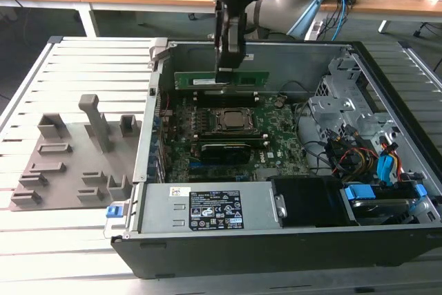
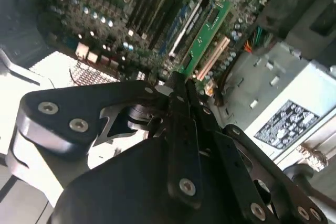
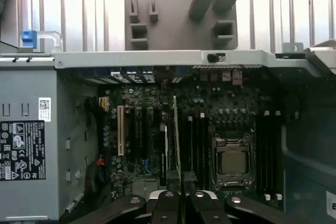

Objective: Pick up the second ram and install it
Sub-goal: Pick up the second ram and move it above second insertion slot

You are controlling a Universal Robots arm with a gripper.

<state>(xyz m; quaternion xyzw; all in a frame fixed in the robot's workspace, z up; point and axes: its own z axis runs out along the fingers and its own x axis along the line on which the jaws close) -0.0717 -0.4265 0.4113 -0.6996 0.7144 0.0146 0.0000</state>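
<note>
In the exterior view the black two-fingered pincer [image 1: 226,77] hangs down into the open black computer case [image 1: 242,257]. Its fingers are clamped together on the second ram [image 1: 193,79], a long narrow green circuit-board stick. The stick is level and stands on its long edge over the dark memory slots, on the near side of the square metal CPU socket [image 1: 235,121] of the large green motherboard [image 1: 280,144]. I cannot tell if it touches a slot. In the first wrist view the stick [image 3: 175,129] appears edge-on. The grey plastic holder tray [image 1: 62,170] lies on the slatted white surface [image 1: 76,60], beside the case on the exterior view's left.
</note>
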